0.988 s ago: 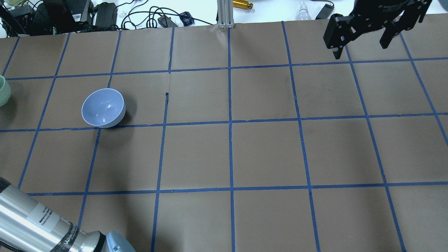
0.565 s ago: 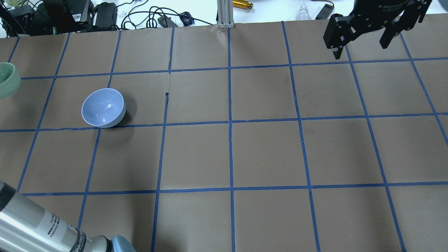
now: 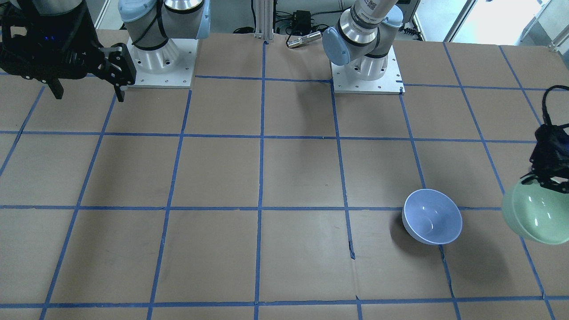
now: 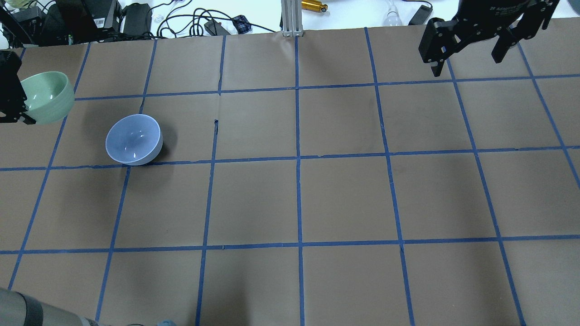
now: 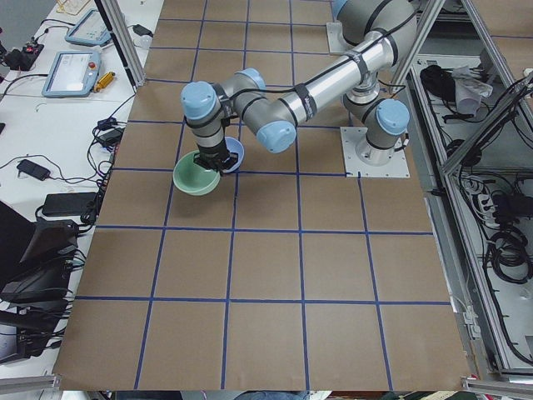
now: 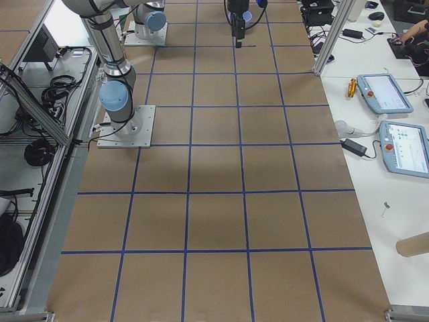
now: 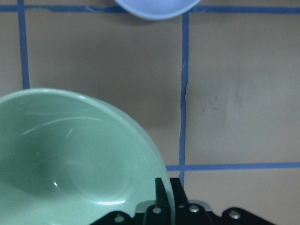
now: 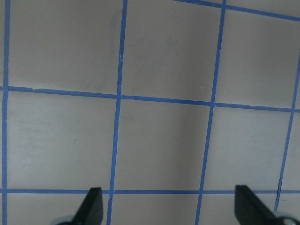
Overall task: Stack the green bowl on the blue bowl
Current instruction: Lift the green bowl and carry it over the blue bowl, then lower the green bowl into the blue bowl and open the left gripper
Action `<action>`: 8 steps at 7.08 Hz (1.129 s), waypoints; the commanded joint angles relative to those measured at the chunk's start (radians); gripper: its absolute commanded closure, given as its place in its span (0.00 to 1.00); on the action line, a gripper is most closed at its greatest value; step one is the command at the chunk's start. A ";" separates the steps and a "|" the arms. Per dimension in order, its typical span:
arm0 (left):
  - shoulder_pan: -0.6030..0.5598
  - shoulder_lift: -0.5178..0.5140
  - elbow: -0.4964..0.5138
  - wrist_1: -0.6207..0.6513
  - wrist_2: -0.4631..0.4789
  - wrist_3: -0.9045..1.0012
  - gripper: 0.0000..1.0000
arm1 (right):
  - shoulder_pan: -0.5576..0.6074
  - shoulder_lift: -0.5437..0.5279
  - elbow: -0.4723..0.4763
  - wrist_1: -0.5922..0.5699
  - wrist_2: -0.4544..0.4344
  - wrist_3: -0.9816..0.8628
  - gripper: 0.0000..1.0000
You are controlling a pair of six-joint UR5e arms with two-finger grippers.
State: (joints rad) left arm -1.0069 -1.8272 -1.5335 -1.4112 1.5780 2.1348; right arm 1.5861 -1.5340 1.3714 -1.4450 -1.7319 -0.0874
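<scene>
The green bowl [image 4: 47, 97] hangs above the table at the far left, held by its rim in my shut left gripper [image 4: 18, 106]. It also shows in the front view [image 3: 535, 213], the left wrist view [image 7: 70, 159] and the exterior left view [image 5: 196, 177]. The blue bowl [image 4: 134, 139] stands upright on the table to the right of the green bowl and apart from it; it also shows in the front view [image 3: 432, 216] and at the top edge of the left wrist view [image 7: 152, 7]. My right gripper [image 4: 466, 52] is open and empty, high over the far right of the table.
The table [image 4: 299, 199] is brown paper with a grid of blue tape. Cables, power bricks and a metal post [image 4: 290, 18] lie beyond its far edge. The two arm bases [image 3: 160, 53] stand at the robot's side of the table.
The green bowl, held by my left gripper, has moved in from the left edge toward the right and the far side. The left arm's forearm has drawn out of the bottom left. The right gripper has not moved.
</scene>
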 commanded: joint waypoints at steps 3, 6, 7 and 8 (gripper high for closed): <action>-0.171 0.181 -0.417 0.403 -0.009 -0.071 1.00 | 0.000 0.000 0.000 0.000 0.000 0.000 0.00; -0.193 0.145 -0.458 0.474 -0.012 -0.081 1.00 | 0.000 0.000 0.000 0.000 0.000 0.000 0.00; -0.193 0.137 -0.452 0.474 -0.010 -0.081 1.00 | 0.000 0.000 0.000 0.000 0.000 0.000 0.00; -0.191 0.129 -0.450 0.474 -0.010 -0.079 1.00 | 0.000 0.000 0.000 0.000 0.000 0.000 0.00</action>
State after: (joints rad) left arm -1.1984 -1.6888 -1.9852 -0.9387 1.5674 2.0544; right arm 1.5861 -1.5340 1.3714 -1.4450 -1.7319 -0.0874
